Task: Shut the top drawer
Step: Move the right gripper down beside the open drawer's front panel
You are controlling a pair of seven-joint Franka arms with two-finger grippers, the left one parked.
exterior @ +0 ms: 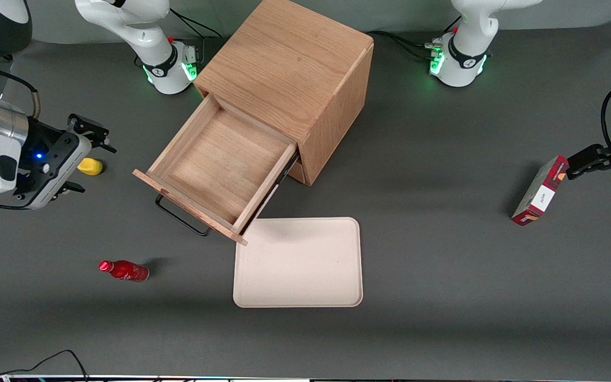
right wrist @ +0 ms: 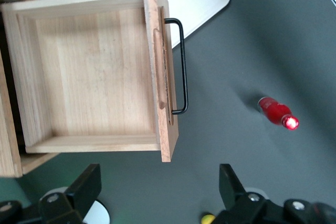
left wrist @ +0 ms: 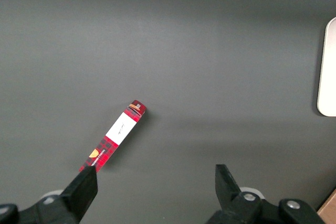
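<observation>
The oak cabinet [exterior: 289,69] stands at the middle of the table. Its top drawer [exterior: 220,164] is pulled far out and is empty, with its flat front panel and thin black bar handle [exterior: 181,217] facing the working arm's end of the table. My right gripper [exterior: 95,165] hovers above the table toward that end, apart from the drawer, open and empty. In the right wrist view the drawer [right wrist: 94,72] and its handle [right wrist: 181,66] lie ahead of the open gripper [right wrist: 157,187], whose fingers [right wrist: 86,182] touch nothing.
A beige tray [exterior: 298,262] lies nearer the front camera than the drawer, close to its corner. A red bottle [exterior: 125,270] stands upright beside the tray. A small yellow object [exterior: 90,166] sits under the gripper. A red box [exterior: 541,191] stands toward the parked arm's end.
</observation>
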